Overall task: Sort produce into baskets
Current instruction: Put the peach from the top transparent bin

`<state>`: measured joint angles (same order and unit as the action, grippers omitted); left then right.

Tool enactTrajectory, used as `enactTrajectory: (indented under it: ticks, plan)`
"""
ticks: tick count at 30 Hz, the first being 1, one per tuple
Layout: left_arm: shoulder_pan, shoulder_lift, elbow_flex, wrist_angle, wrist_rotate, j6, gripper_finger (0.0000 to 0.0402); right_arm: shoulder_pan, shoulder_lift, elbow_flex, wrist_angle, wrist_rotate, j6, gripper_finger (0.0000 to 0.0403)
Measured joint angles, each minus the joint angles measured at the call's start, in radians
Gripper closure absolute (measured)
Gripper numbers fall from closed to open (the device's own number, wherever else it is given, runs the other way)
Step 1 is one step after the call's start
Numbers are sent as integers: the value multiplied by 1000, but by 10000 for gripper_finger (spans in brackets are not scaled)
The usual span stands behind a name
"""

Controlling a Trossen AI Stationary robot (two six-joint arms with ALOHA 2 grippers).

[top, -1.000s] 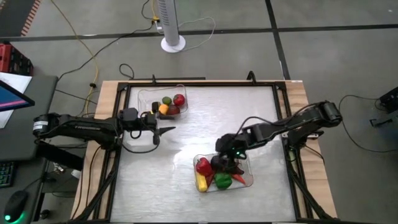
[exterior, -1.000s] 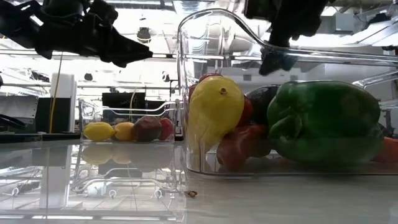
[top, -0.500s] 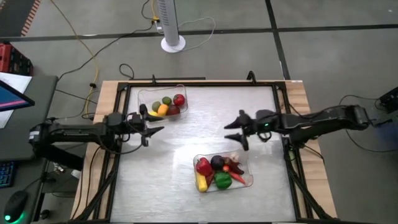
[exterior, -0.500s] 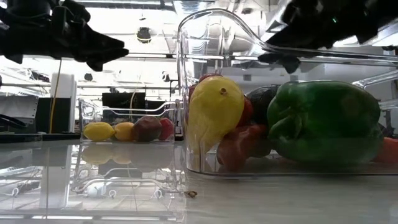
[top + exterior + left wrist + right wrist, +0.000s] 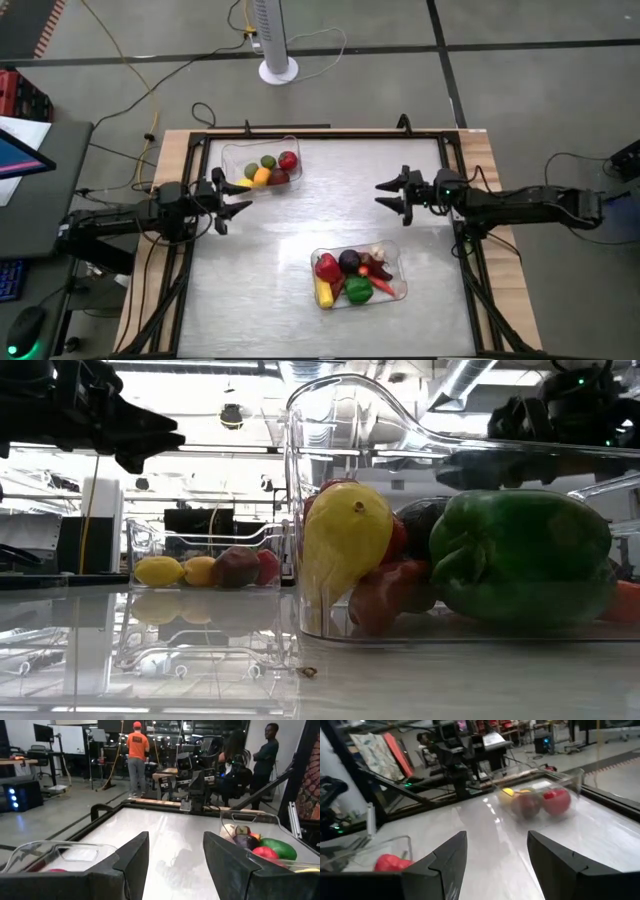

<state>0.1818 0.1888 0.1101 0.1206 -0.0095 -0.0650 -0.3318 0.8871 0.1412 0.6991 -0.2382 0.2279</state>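
**Both jaws empty, all produce lying in the two baskets**

Left jaws (image 5: 238, 197), left of centre in the high view, stand parted and hold nothing; they hang just below and left of the upper basket (image 5: 232, 156), apart from it. Right jaws (image 5: 385, 195), right of centre, are likewise parted and empty, pointing toward the frame's middle, above and slightly right of the lower basket (image 5: 402, 270) and well apart from it. The upper basket, at upper centre-left of the tabletop (image 5: 300, 240), holds a red fruit (image 5: 288, 160), a green one (image 5: 268, 162) and yellow-orange pieces (image 5: 262, 176). The lower basket, at lower centre, holds a green pepper (image 5: 359, 291), a yellow piece (image 5: 324, 295), a red piece (image 5: 326, 267) and a dark purple one (image 5: 349, 261). No produce lies between either pair of jaws.
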Motion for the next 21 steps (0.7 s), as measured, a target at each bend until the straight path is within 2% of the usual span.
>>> enactTrajectory:
  ticks: [3,7,10,14,16,21]
  plan:
    - [0,-29,0,-39,-2,1,228,-25,0,-41,40,0,5,169]
    - [0,-78,-18,-36,-3,2,228,-69,1,-133,199,-4,24,175]
    - [0,-125,-51,-6,-8,2,228,-106,-16,-133,195,-13,33,184]
    - [0,-188,-84,8,-34,-2,228,-177,-40,-133,184,-115,60,194]
    - [0,-188,-96,11,-50,-10,228,-222,-71,-133,193,-180,71,200]
    - [0,-187,-100,-2,-58,-7,228,-317,-166,-133,90,-296,112,210]
